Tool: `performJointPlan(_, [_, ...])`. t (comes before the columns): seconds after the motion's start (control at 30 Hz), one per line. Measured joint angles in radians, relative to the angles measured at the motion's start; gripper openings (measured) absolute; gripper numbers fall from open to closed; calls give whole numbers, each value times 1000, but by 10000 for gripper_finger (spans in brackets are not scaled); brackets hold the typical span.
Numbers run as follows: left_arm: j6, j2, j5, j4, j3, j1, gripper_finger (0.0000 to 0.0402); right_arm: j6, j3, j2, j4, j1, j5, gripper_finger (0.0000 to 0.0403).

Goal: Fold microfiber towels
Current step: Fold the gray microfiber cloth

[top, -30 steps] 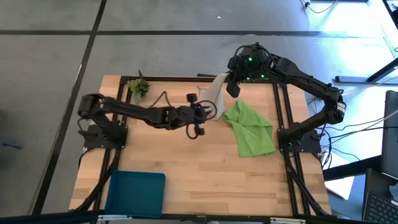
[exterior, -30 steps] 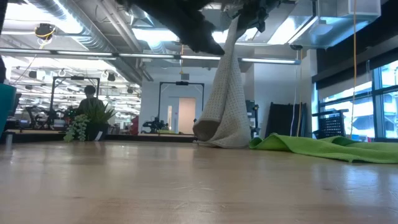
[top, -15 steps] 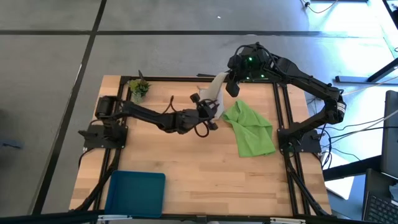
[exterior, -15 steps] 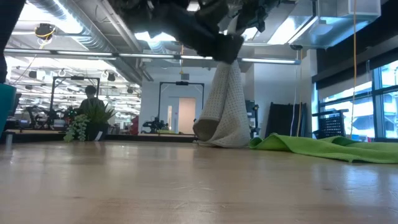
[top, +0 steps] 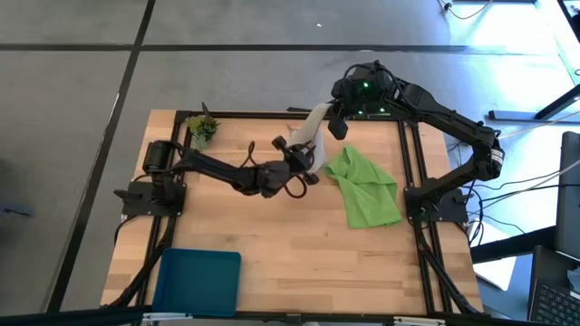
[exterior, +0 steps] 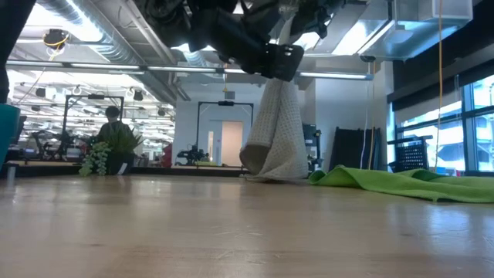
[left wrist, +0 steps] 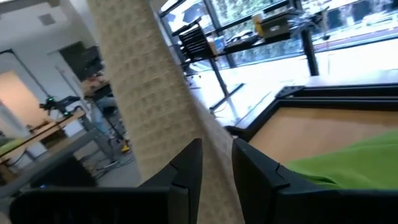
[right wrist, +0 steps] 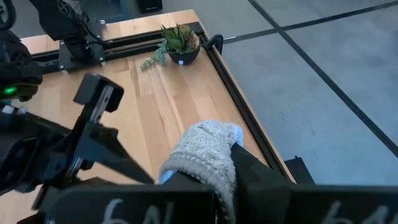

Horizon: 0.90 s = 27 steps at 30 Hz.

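Note:
The light grey towel [top: 313,127] hangs near the table's far edge from my right gripper [right wrist: 221,180], which is shut on its top. In the low view the grey towel [exterior: 279,131] reaches down to the wood, where its lower end rests. My left gripper [left wrist: 217,168] is at the hanging towel's upper part, just below the right one, and is part open around it. The lime green towel [top: 367,186] lies crumpled on the table right of the grey one, and no gripper touches it. My left gripper has the hanging grey towel's upper stretch [left wrist: 214,146] between its two fingers. The fingers [left wrist: 186,174] lie level, coming from the table's left, across the towel's hanging length. How many layers they have does not show. My right gripper pinches the grey towel's bunched top end [right wrist: 208,155] between its two fingers, slanting down from the far right. The towel hangs below the fingers, and its lower end [exterior: 270,174] lies on the table.
A small potted plant [top: 201,129] stands at the far left corner. A blue tray [top: 199,281] lies at the near left. Bare wood spreads between the tray and the towels. A black frame rail [top: 403,154] runs along the table's right side.
My left gripper has gone toward the table's right and a little down, up to the hanging grey towel, and its wrist has rolled and tipped to level. It has kept still for the last half second. The grey towel's upper part now hangs narrower.

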Motion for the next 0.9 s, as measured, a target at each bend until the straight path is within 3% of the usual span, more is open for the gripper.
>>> performJointPlan(0.9, [-137,0,20,-12,0,49,78,23,0,0,24,0,0,6])
